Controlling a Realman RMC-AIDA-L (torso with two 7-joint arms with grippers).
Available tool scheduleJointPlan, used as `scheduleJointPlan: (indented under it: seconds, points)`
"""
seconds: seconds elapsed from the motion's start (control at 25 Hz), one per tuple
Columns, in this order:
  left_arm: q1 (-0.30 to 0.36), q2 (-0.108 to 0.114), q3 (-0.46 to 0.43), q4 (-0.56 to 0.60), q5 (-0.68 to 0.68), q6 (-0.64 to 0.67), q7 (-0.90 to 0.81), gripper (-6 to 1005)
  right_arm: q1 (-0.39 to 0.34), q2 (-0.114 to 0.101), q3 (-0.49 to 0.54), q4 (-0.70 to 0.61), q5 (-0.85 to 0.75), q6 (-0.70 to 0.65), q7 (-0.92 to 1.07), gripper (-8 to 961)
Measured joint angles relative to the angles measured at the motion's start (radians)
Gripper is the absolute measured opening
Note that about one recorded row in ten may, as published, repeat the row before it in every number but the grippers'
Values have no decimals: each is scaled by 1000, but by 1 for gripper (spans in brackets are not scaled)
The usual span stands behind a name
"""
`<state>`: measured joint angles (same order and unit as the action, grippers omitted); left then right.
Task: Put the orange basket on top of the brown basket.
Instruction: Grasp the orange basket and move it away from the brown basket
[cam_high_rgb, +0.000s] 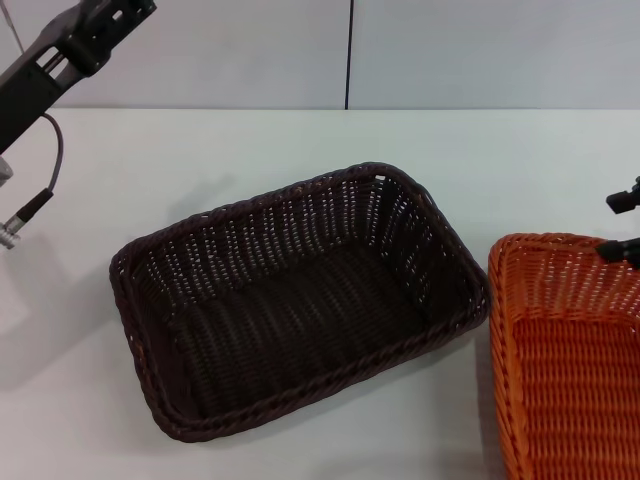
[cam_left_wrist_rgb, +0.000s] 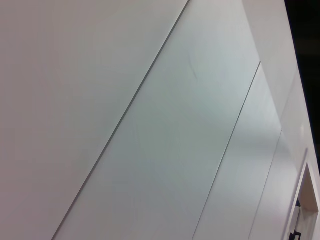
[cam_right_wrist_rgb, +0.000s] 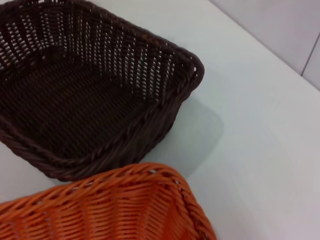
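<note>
Head view shows two baskets on the white table (cam_high_rgb: 250, 150) — one brown basket (cam_high_rgb: 300, 300) in the middle, turned at a slant, and one orange basket (cam_high_rgb: 565, 350) to its right, running off the right and near edges of the picture. The two stand just beside each other; from the right wrist view a narrow strip of table seems to lie between the orange rim and the brown one, so I judge them apart, though only barely. Both sit upright and open, with nothing inside, so the orange one has not yet been lifted onto the brown.

Right gripper (cam_high_rgb: 622, 225) shows only as two dark tips at the far right edge, over the orange basket's far rim — placed, I would guess, to take that rim for the lift. It is wide open, not yet pinching the wicker; its own camera shows no fingers at all, only the orange rim close below and the brown basket's corner beyond.

Left arm (cam_high_rgb: 60, 55) is raised at the far left, well clear of both baskets, its camera facing a wall (cam_left_wrist_rgb: 150, 125); it looks parked, and its gripper is out of sight.

Count: two baskets, one of each colour; two arms, one near the work.
</note>
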<state>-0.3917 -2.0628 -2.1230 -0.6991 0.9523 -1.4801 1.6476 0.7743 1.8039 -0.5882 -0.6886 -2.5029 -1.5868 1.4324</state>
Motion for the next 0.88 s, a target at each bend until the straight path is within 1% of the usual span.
scheduleJointPlan:
  seconds: [0.24,0.36,0.44,0.64,0.88]
  points:
    - [-4,-1,0,11,0,0,0,859,13,6,-18,80,-2,52,-22,732]
    - [-5,-2,0,11,0,-1,0,859,14,9,-31,90,-3,53,-22,732]
    - [-6,-2,0,11,0,-2,0,859,14,18,-47,101,-3,59,-24,731]
    - [-5,-2,0,11,-2,-13,0,859,14,28,-64,113,-3,66,-23,732]
    - [0,-2,0,10,-4,-25,0,859,1,29,-65,113,-2,61,-14,723]
